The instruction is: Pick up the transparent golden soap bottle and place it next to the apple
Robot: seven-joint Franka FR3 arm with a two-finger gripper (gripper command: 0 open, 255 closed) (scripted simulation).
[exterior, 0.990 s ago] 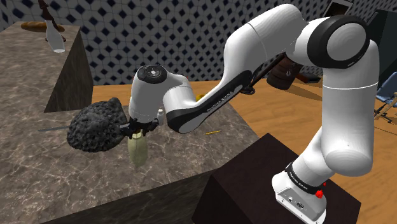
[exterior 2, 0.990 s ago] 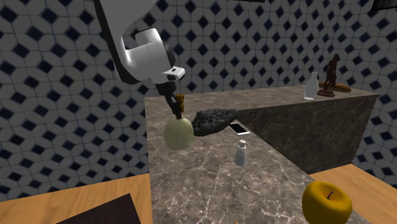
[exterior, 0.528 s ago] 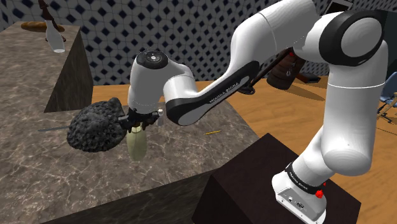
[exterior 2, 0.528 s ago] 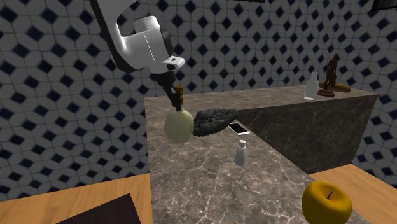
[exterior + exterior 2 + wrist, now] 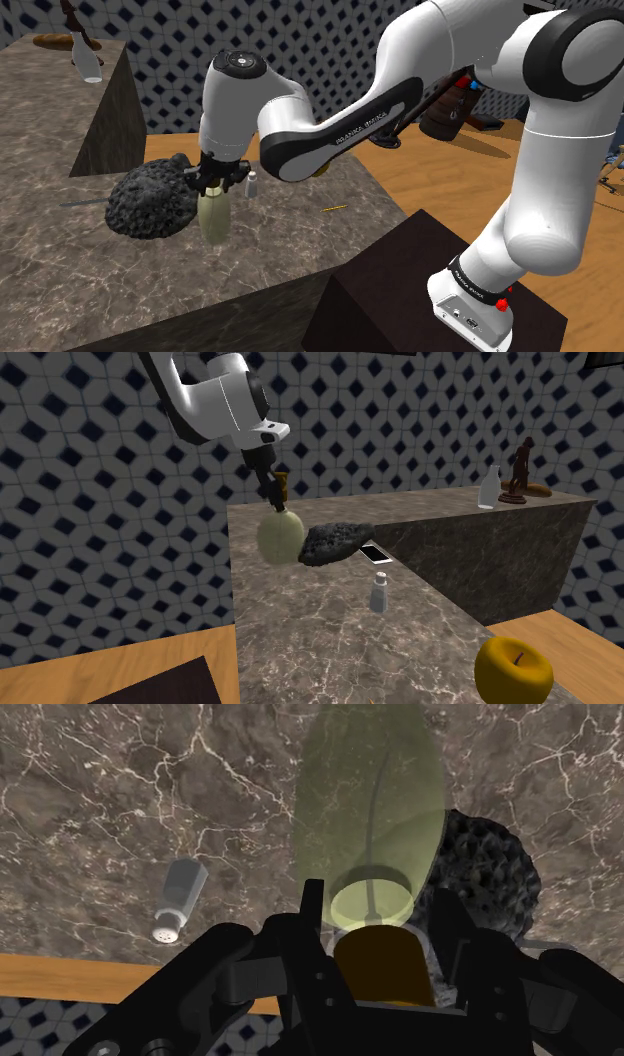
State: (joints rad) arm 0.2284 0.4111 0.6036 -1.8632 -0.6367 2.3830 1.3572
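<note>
With our gripper (image 5: 378, 932) clamped on the neck of the bottle (image 5: 370, 794), we should carry it upright, clearing the shaker (image 5: 379, 592), to the apple (image 5: 513, 669).

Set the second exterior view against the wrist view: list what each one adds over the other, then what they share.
The second exterior view adds the yellow apple at the counter's near end, plus the white bottle and dark figurine on the raised ledge. The wrist view adds the thin tube inside the soap bottle and a close look at the fingers clasping it on both sides at its brown cap. Both share the pale yellow-green soap bottle, the dark lumpy rock beside it, the small shaker and the marbled counter.
</note>
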